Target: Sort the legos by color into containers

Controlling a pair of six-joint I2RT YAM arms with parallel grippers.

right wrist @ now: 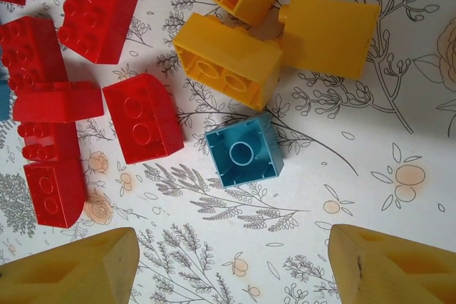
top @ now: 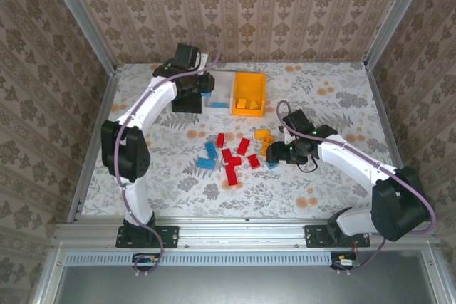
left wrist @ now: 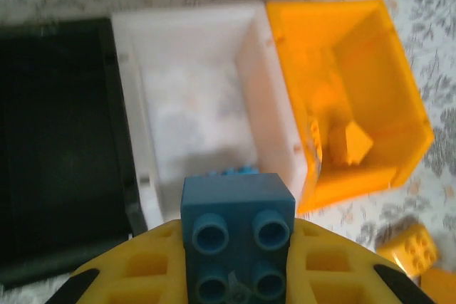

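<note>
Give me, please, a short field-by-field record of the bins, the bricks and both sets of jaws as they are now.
left jaws: shut on the held blue brick, at the near edge of the white bin
right jaws: open, empty, above the loose blue brick
bins: black bin, white bin, orange bin, side by side
in orange bin: binned orange-yellow bricks
unsorted: red bricks, loose orange-yellow bricks

Damask wallpaper walls [top: 242, 12] on 3 sides; floral-print table [top: 285, 197]; alu frame rail [top: 242, 234] at near edge.
</note>
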